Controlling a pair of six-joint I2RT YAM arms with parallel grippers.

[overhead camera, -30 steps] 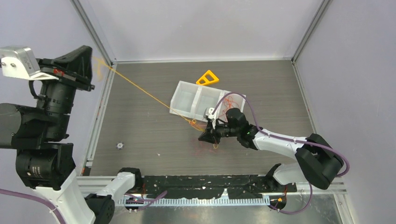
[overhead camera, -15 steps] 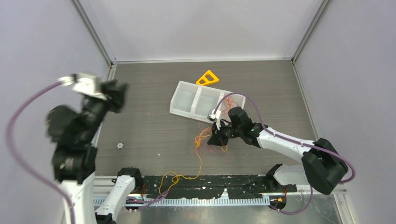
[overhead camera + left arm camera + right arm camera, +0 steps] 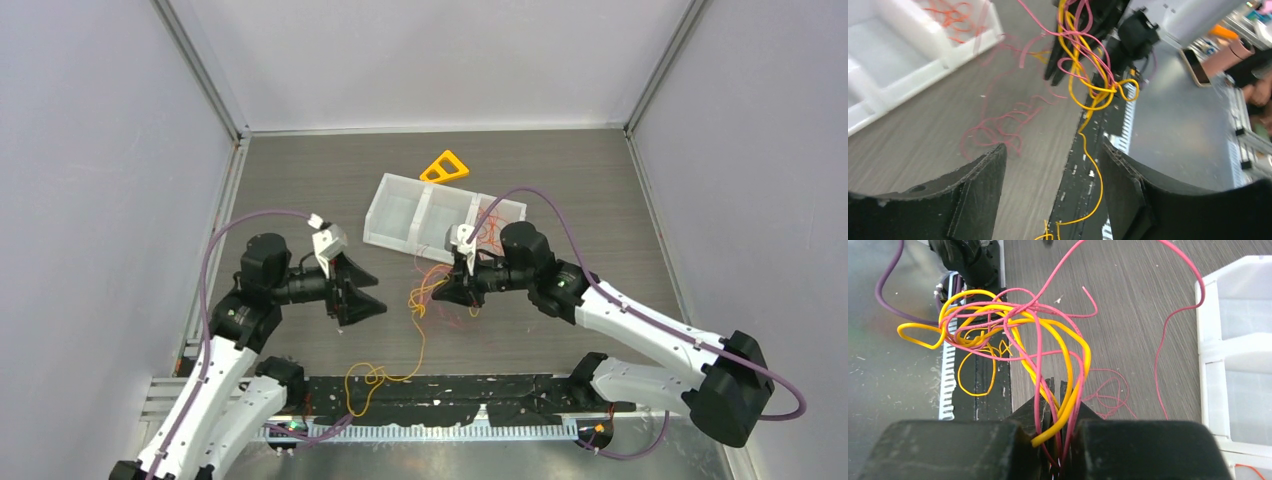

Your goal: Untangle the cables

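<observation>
The cables [image 3: 424, 292] form a tangle of thin red and orange-yellow wires in the middle of the table. My right gripper [image 3: 445, 293] is shut on that bundle; in the right wrist view the cables [image 3: 1013, 330] loop up out of the closed jaws of the right gripper [image 3: 1058, 390]. One yellow strand [image 3: 372, 377] trails loose toward the front edge. My left gripper [image 3: 379, 295] stands open just left of the tangle, holding nothing. In the left wrist view the yellow strand [image 3: 1094, 172] lies on the surface below the left gripper [image 3: 1053, 150], untouched, with the tangle [image 3: 1083, 55] ahead.
A white tray with three compartments [image 3: 400, 208] stands behind the tangle, with red wires [image 3: 492, 228] in its right compartment. An orange triangle [image 3: 445, 167] lies behind it. More red wire [image 3: 998, 125] lies flat on the table. A black strip [image 3: 480, 395] runs along the front edge.
My left arm came down from high at the left and let go of the taut yellow cable, which dropped slack toward the front edge. The left gripper opened. The right gripper kept its hold.
</observation>
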